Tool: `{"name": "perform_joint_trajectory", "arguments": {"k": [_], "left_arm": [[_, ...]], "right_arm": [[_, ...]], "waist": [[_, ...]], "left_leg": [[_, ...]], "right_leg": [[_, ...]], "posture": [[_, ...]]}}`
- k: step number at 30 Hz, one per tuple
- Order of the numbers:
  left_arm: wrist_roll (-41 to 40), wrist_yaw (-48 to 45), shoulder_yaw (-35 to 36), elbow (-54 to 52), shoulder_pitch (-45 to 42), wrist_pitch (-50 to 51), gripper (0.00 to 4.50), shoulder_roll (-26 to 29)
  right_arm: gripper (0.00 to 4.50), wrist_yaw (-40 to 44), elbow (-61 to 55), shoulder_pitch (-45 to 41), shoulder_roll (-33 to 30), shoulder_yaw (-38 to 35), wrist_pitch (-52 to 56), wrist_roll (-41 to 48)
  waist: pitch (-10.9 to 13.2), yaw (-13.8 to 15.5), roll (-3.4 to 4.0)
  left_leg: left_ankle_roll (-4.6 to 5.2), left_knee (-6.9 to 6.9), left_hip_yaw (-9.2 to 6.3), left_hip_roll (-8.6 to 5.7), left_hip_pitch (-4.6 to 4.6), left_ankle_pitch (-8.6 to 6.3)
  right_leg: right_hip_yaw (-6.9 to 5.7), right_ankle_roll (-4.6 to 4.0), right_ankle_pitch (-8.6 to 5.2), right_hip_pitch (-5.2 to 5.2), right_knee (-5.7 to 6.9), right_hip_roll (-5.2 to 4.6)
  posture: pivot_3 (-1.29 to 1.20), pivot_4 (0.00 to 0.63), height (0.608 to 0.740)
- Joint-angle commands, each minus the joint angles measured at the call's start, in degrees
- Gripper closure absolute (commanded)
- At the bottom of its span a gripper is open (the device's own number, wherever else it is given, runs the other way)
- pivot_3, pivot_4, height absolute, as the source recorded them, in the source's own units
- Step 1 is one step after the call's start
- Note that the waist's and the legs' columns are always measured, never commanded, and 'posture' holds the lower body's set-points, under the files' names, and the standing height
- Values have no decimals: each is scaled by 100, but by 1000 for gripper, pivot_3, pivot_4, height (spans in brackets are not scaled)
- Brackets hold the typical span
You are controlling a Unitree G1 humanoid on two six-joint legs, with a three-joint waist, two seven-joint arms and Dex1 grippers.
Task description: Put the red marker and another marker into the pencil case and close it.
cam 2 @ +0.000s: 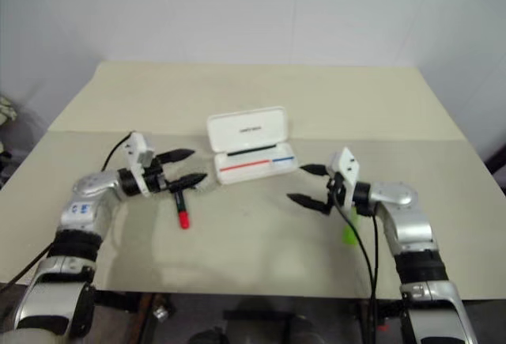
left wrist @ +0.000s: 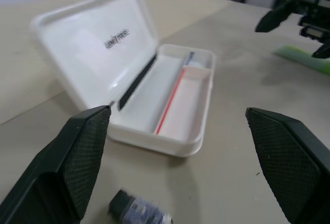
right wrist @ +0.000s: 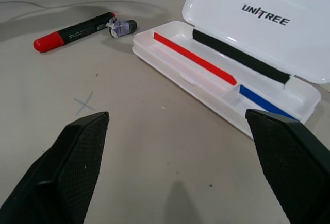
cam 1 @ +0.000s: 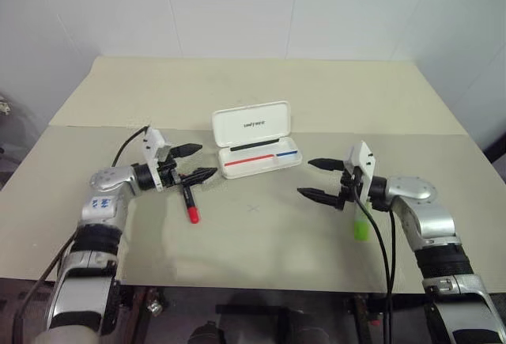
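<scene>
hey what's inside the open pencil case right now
No markers yet. The pencil case holds a red stripe, a blue stripe and a black strip along the hinge. The red marker lies outside on the table.

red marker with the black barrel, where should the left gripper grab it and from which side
Grip the black barrel mid-length on the red-capped marker, coming from above with the fingers across its width. It lies flat on the beige table, so its long sides are exposed. The open left gripper hovers by its black end.

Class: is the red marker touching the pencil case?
Apart. The right wrist view shows bare table between the red marker and the pencil case.
</scene>
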Motion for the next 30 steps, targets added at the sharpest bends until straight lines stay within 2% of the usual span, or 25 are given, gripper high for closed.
{"name": "perform_joint_trajectory", "arguments": {"k": [1, 6, 13, 22, 30], "left_arm": [[340, -462, -215, 721, -484, -403, 45, -64], [828, -696, -458, 1780, -1132, -774, 45, -238], [1632, -447, -786, 2750, -1739, -1455, 45, -507], [1960, -460, -787, 3092, -2106, -1710, 45, -804], [1913, -653, -708, 2935, -2130, -1850, 45, -765]], "right_arm": [[0, -166, -461, 141, -141, -260, 114, 173], [0, -405, -759, 394, -153, -312, 195, 190], [0, -616, -964, 600, -126, -332, 225, 205], [0, -825, -1175, 734, -98, -342, 274, 243], [0, -970, -1369, 924, -145, -407, 333, 322]], "waist": [[0, 15, 0], [2, 35, -3], [4, 104, -7], [5, 248, -9], [6, 241, -10]], "left_leg": [[-1, 0, 0, 0, -1, 0], [0, -1, 3, 1, -3, 0], [8, 2, 3, 1, -7, -4], [13, 10, 2, 1, -13, -6], [11, 10, 3, 0, -17, -5]], "right_leg": [[0, 1, 0, 0, -3, 0], [1, 2, 1, 0, -11, 4], [2, 7, 4, -1, -14, 4], [1, 12, 6, -1, -17, 4], [1, 15, 8, -1, -25, 5]], "posture": [[0, 150, 740], [0, 150, 740], [0, 150, 740], [0, 150, 740], [0, 150, 740]]}}
